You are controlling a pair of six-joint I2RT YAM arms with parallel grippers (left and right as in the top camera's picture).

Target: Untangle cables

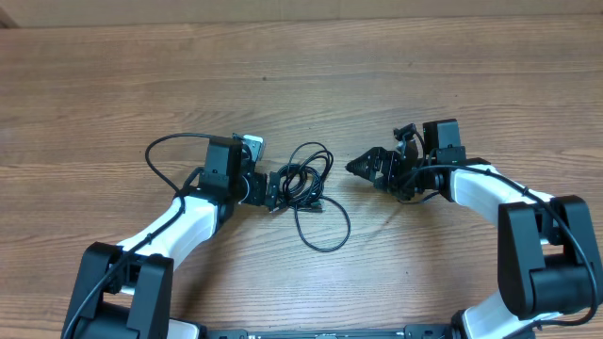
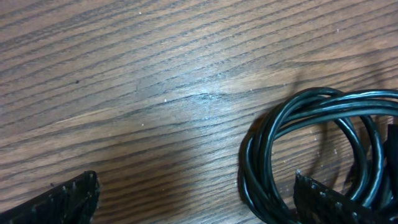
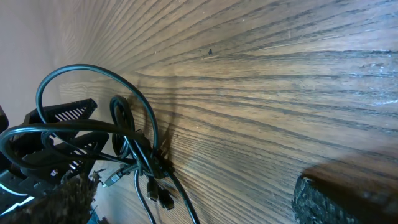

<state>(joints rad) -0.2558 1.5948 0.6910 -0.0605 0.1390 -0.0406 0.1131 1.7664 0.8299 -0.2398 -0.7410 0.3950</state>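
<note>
Overhead view shows you the thin black coiled cables (image 1: 306, 184) on the brown wooden tabletop (image 1: 283, 75); left fingers (image 2: 68, 202) stand wide, one tip at the coil; right fingers (image 3: 336, 199) stand wide, near the coil.

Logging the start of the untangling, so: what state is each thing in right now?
cables, tangled bundle lying on the table
left pincer, open, at the bundle's edge, gripping nothing
right pincer, open, clear of the bundle
</note>
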